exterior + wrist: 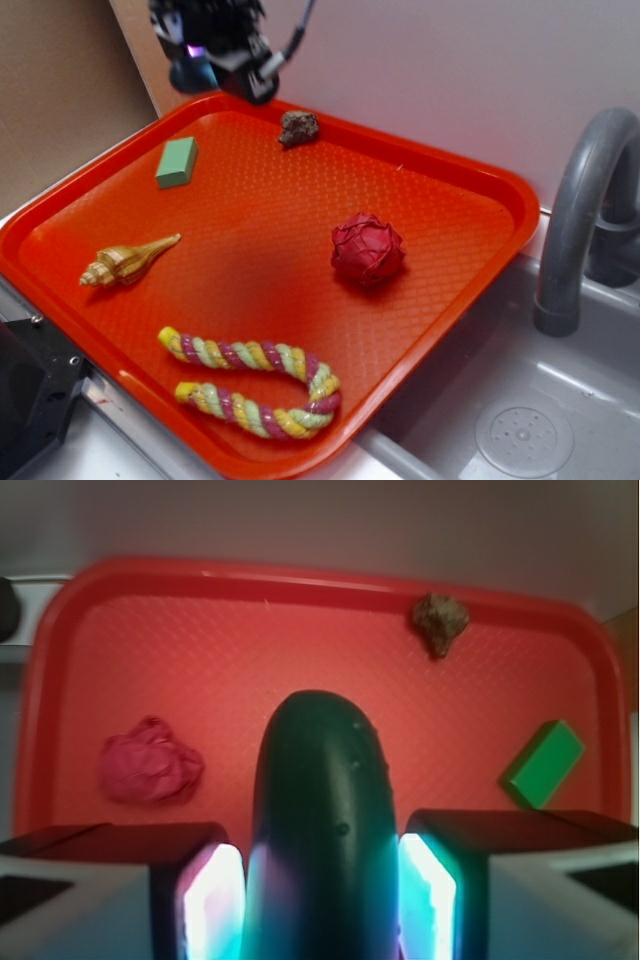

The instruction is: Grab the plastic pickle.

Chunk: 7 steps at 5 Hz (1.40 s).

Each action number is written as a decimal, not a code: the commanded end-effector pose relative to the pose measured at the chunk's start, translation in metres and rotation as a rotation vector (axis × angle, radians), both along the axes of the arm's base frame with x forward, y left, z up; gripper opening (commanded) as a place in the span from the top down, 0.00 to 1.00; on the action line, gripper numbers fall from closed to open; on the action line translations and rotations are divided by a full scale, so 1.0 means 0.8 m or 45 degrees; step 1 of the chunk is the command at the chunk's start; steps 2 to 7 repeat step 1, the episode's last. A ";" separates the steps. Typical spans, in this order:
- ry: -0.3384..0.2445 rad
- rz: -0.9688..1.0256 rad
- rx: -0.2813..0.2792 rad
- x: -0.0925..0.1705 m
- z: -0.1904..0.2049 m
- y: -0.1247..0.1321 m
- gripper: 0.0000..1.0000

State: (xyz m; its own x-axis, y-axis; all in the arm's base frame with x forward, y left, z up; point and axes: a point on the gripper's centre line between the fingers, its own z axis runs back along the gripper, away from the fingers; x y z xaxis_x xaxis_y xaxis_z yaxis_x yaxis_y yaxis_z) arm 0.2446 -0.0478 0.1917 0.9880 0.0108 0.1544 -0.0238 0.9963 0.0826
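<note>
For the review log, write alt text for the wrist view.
The tool is shut on a dark green plastic pickle, which sticks out between its two glowing pads, above an orange-red tray. On the tray lie a crumpled red ball at left, a brown rock at the far edge, and a green block at right.

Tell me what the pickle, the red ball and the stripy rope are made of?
The pickle, clamped in the gripper, looks like smooth, slightly shiny plastic with small bumps. The red ball seems crumpled up from a sheet, maybe paper; its surface is creased and matte. The rope looks like twisted cotton cord in yellow, green and pink strands.
</note>
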 end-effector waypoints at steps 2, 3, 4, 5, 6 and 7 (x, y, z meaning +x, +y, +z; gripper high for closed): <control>-0.117 0.016 0.045 0.007 0.080 0.016 1.00; -0.117 0.016 0.045 0.007 0.080 0.016 1.00; -0.117 0.016 0.045 0.007 0.080 0.016 1.00; -0.117 0.016 0.045 0.007 0.080 0.016 1.00; -0.117 0.016 0.045 0.007 0.080 0.016 1.00; -0.117 0.016 0.045 0.007 0.080 0.016 1.00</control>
